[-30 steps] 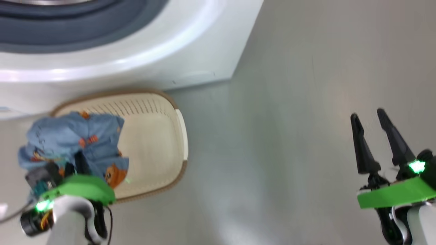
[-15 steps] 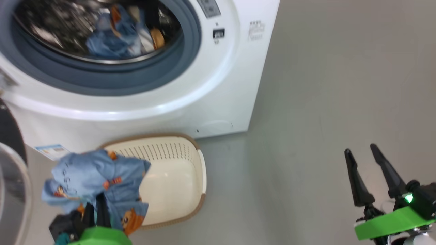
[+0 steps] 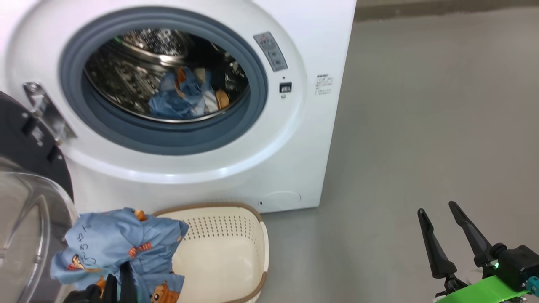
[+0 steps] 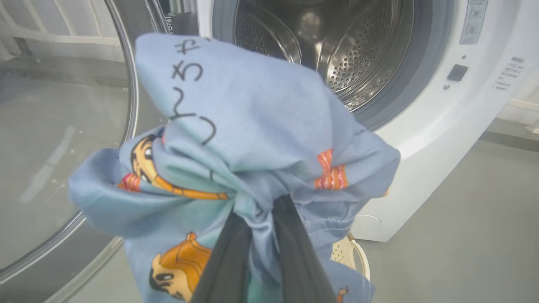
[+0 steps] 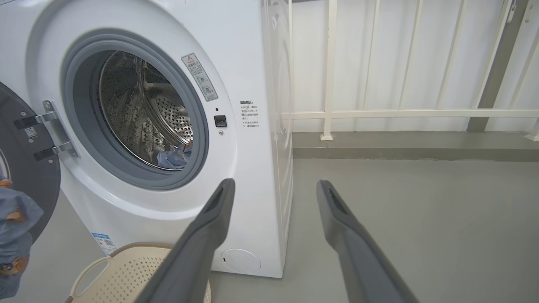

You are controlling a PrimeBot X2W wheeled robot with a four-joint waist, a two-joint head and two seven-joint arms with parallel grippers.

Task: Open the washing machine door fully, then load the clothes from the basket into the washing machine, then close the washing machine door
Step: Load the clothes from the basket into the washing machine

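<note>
Grey floor, white railing behind. Washing machine faces the robot. Its door stands swung wide at the left edge, glass bowl outward. Clothes lie low in the drum. Basket sits at the machine's foot. Left gripper is pinched tight on a bunched light-blue garment with cartoon print, over the basket's left rim. Right gripper is spread wide over the floor, holding nothing.

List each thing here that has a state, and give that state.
washing machine door: open wide.
washing machine: some clothes in its drum.
basket: visible part empty.
left gripper: shut on light-blue garment.
right gripper: open, empty.
</note>
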